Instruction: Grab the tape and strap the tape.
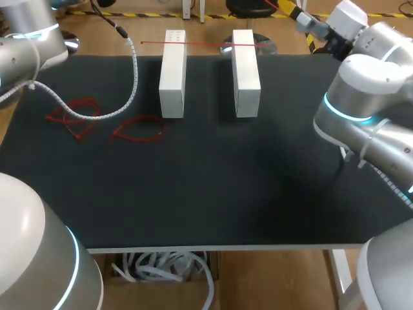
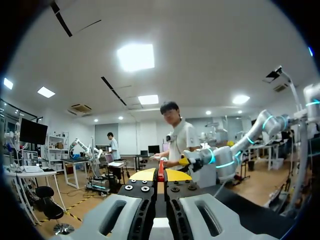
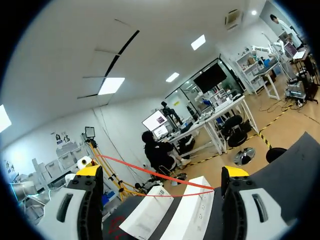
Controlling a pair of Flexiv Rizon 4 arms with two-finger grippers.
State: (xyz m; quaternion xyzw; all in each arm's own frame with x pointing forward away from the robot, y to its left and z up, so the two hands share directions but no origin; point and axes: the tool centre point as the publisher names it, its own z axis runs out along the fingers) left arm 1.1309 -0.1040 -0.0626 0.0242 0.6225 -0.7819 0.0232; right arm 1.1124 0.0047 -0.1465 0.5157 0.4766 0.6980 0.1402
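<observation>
Tape (image 1: pixel 200 44) stretches across two white blocks (image 1: pixel 173 74); left pincer (image 2: pixel 160 175) clamps another piece, right pincer (image 3: pixel 162 171) gapes wide apart.

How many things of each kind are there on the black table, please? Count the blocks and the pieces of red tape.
White rectangular blocks, standing upright: 2
Loose red tape tangles, lying on the mat: 2
Taut red tape strand, across the block tops: 1
Total: 5

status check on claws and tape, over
Left claw shut on red tape. Right claw open, tape running between its fingers. Tape taut across two white blocks. Spare red tapes lying loose beside them.
</observation>
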